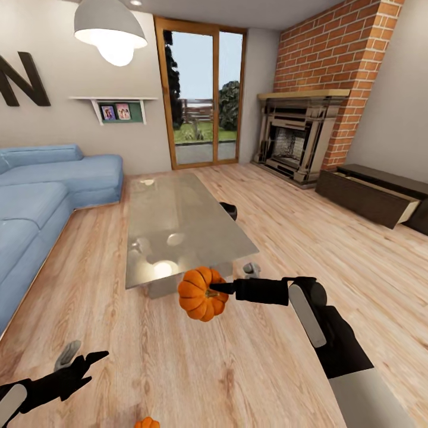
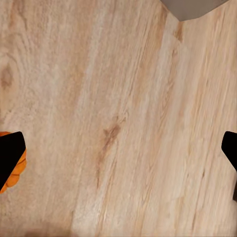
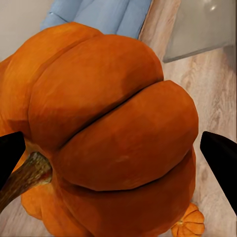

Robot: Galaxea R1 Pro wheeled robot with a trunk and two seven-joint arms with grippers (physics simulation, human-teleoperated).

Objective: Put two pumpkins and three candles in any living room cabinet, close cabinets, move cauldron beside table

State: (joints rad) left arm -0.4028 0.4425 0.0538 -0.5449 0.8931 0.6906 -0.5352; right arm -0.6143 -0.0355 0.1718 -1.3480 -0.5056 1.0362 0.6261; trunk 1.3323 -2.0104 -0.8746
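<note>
Nearest you, the second pumpkin sits on the floor by your left pincer, which hangs spread wide and empty. Your right pincer grips the first pumpkin, held above the floor just before the glass worktop. Farther off — right wall — the cabinet has a drawer pulled open.

Orange ribbed pumpkin; greyish glass table; blue sofa; red brick chimney
</note>
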